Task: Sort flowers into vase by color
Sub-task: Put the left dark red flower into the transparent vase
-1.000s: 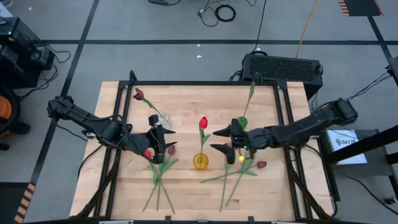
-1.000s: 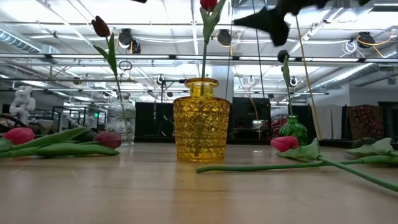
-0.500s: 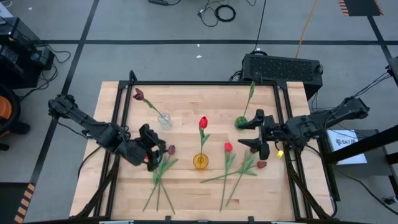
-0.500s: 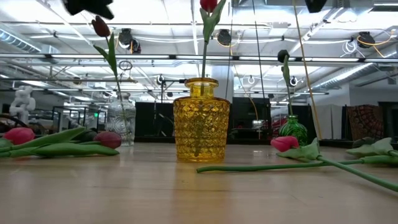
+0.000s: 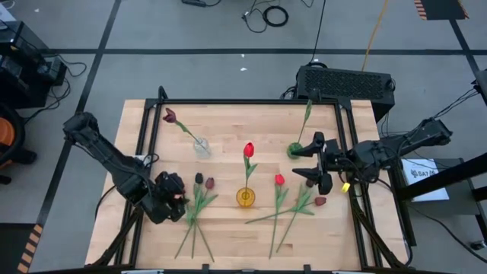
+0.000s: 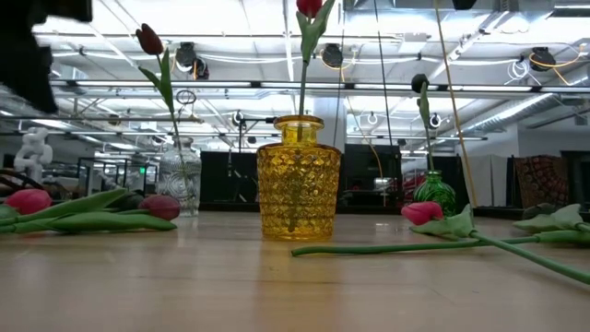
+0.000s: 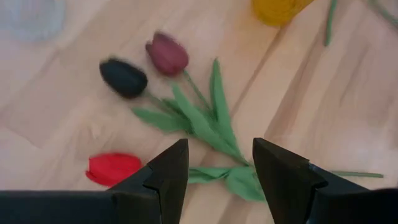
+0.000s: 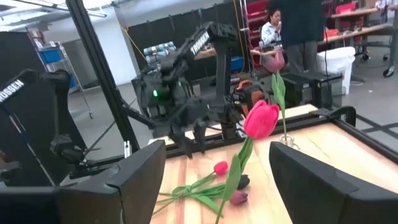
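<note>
"TROSSEN" lettering readable on left arm. Left gripper fingers apart, empty, above loose flowers beside yellow vase. Right gripper fingers spread, empty.

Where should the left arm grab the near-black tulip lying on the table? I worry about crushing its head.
Probably grip the near-black tulip by its thin stem just below the head, coming straight down from above: it lies flat, and the maroon tulip beside it crowds the head. Left gripper is open above.
</note>
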### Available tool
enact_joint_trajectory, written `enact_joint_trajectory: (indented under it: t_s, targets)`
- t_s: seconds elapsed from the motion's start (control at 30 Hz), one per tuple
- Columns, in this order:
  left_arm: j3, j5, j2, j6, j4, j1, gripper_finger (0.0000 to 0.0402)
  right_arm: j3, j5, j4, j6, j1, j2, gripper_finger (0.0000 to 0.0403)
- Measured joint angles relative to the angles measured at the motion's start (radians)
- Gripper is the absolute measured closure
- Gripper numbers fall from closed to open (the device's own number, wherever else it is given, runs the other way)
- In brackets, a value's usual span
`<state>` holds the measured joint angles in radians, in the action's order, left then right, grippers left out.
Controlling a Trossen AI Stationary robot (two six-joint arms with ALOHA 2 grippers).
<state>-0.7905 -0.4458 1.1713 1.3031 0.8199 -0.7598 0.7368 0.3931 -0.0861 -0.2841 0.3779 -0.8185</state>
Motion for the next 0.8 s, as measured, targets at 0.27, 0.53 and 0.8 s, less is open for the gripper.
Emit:
enact_joint_trajectory:
  t_s: [0.27, 0.53, 0.8]
  targets:
    - [0.129, -0.111, 0.000, 0.140, -0.152, -0.021, 0.0215, 0.000, -0.001, -0.016, 0.037, 0.000, 0.000, 0.0124]
    - [0.192, -0.076, 0.023, 0.192, -0.336, -0.022, 0.0215, 0.000, -0.002, -0.015, 0.061, 0.000, 0.000, 0.0124]
    - [0.191, -0.045, 0.132, 0.211, -0.343, -0.022, 0.0215, 0.000, -0.007, -0.013, 0.060, 0.000, 0.000, 0.0124]
